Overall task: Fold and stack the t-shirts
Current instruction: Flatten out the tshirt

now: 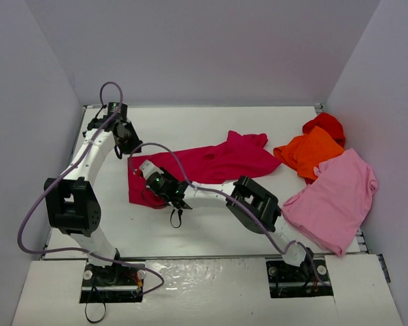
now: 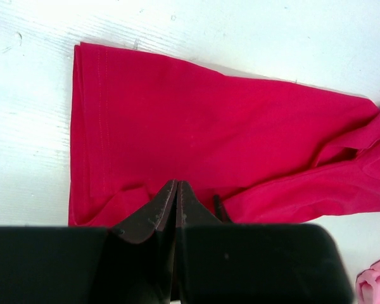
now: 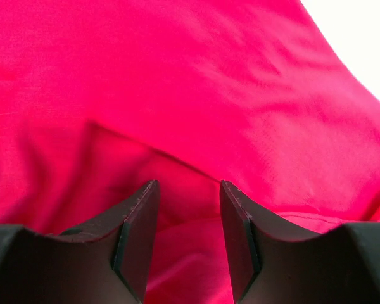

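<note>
Top external: right end effector [image 1: 182,202] spread low over crimson t-shirt [image 1: 221,163], left end effector [image 1: 131,151] clenched above it

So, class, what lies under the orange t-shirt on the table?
A bright red t-shirt sticks out from beneath the orange t-shirt at its far side. How far it runs underneath, and whether anything else lies there, the orange cloth hides.

The crimson t-shirt [image 1: 211,166], light pink t-shirt [image 1: 333,200], orange t-shirt [image 1: 311,151] and bright red t-shirt [image 1: 326,123] are all plain, unpatterned; the worktop [image 1: 190,125] is white, the cables [image 1: 27,224] pale purple.
</note>
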You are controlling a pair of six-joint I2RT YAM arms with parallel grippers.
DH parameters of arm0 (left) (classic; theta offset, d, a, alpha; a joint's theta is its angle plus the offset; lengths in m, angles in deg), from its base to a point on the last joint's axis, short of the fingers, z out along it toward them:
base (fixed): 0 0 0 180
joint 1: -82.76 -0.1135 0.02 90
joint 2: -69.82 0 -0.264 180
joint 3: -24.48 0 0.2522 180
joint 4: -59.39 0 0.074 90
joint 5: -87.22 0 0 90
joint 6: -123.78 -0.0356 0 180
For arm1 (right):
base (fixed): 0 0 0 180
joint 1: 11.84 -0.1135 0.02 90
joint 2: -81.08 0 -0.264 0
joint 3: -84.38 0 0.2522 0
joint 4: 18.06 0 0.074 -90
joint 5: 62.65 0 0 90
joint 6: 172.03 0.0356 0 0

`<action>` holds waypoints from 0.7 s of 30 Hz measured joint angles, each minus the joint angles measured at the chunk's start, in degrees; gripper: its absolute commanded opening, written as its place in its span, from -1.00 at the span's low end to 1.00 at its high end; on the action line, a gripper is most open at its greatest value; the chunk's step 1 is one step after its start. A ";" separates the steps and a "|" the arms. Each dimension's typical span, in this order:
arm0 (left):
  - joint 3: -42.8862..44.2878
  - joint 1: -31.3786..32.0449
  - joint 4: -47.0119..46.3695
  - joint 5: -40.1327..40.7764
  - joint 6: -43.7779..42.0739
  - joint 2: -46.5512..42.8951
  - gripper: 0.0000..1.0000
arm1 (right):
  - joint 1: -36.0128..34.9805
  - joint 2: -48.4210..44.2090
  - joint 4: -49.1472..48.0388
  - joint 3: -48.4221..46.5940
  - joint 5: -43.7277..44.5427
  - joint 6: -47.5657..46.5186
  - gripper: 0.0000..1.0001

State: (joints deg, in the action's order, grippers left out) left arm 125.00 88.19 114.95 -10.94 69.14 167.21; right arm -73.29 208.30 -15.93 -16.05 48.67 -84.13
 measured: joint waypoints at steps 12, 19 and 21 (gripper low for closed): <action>-0.24 -0.55 -0.45 -1.31 0.57 -0.09 -1.00 | -3.95 8.59 -1.16 -9.78 13.43 -14.11 -0.22; -0.32 -0.63 -0.94 -2.54 0.82 -0.24 -1.00 | -4.15 11.24 -3.52 -11.28 20.28 -19.02 -0.24; -0.34 -0.65 -1.06 -2.72 0.83 -0.25 -1.00 | -4.37 11.70 -4.12 -11.28 22.41 -20.71 -0.25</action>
State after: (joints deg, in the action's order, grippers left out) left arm 124.65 87.55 113.89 -13.65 69.97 166.97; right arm -77.66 220.00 -20.05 -27.33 71.08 -104.85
